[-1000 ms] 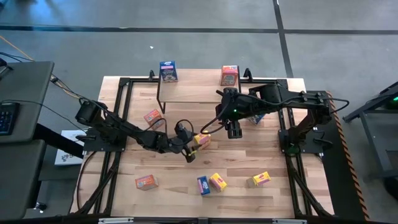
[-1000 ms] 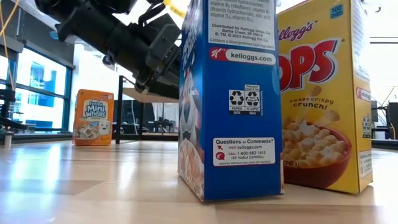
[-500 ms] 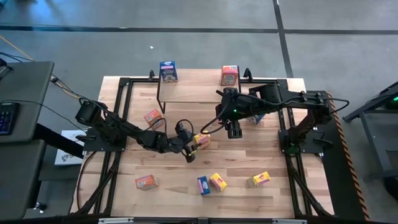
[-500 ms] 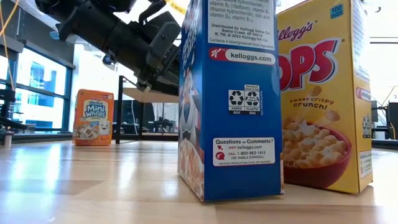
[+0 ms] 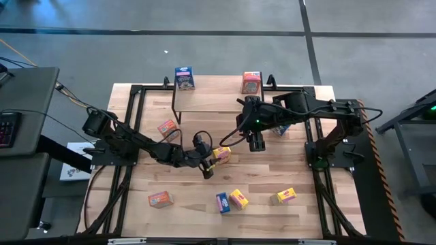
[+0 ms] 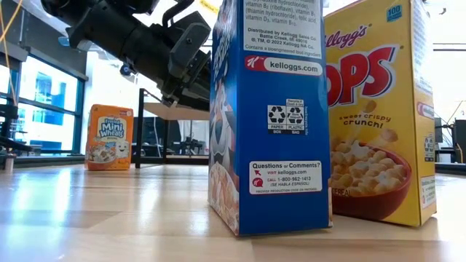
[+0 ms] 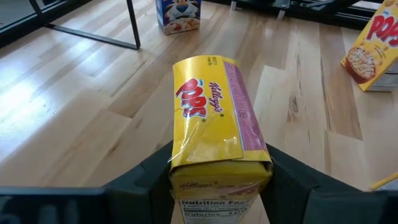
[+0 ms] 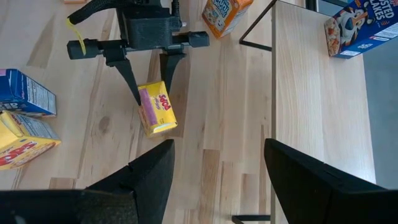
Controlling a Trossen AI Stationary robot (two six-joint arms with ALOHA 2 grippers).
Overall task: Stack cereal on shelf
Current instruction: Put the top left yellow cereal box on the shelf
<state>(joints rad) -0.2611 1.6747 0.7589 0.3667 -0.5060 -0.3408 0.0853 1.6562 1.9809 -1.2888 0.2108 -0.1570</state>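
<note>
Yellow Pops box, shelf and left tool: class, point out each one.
Yellow Pops box (image 7: 208, 115): left wrist view, printed top face.
Shelf (image 8: 317, 99): right wrist view, bare plank top.
Left tool (image 5: 212, 160): high view, midway between fingertips.

We see open bench (image 5: 272, 170) between the shelf (image 5: 211, 99) and the front row of boxes. The right end effector (image 5: 257, 145) hangs above the shelf's front edge, narrowing the way in there. The shelf top is bare between the blue box (image 5: 184, 77) and the orange box (image 5: 251, 82) at its back corners.
</note>
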